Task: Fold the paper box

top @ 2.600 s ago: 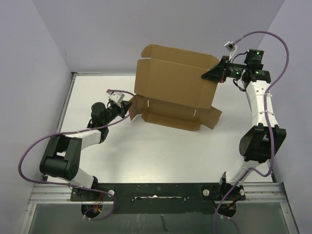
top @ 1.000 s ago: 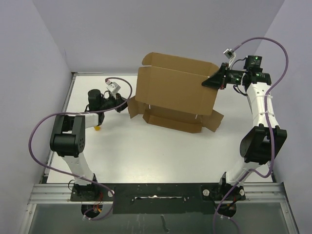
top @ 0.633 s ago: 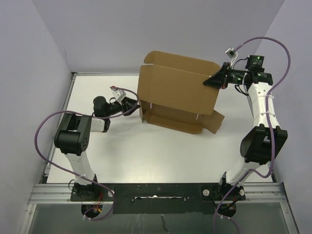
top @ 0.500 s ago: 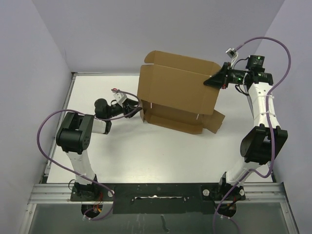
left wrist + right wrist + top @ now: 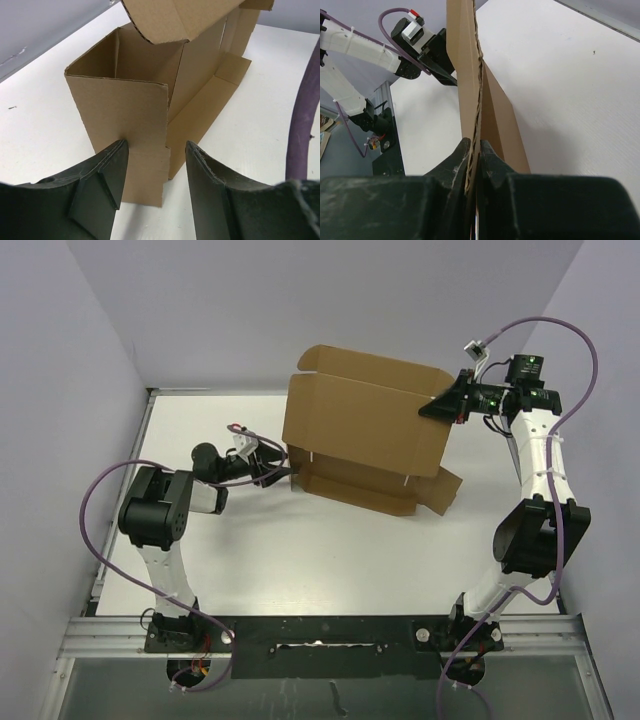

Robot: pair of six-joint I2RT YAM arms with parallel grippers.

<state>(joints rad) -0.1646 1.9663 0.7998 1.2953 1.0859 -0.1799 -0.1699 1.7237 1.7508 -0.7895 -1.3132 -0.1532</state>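
Right claw (image 5: pixel 472 145) pinches the plain brown cardboard box (image 5: pixel 360 430); spread left claw (image 5: pixel 156 146) might shove its side flap (image 5: pixel 125 120) crooked.

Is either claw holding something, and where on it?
The right gripper pinches the paper box by its raised panel's upper right corner. The left gripper is open, holding nothing.
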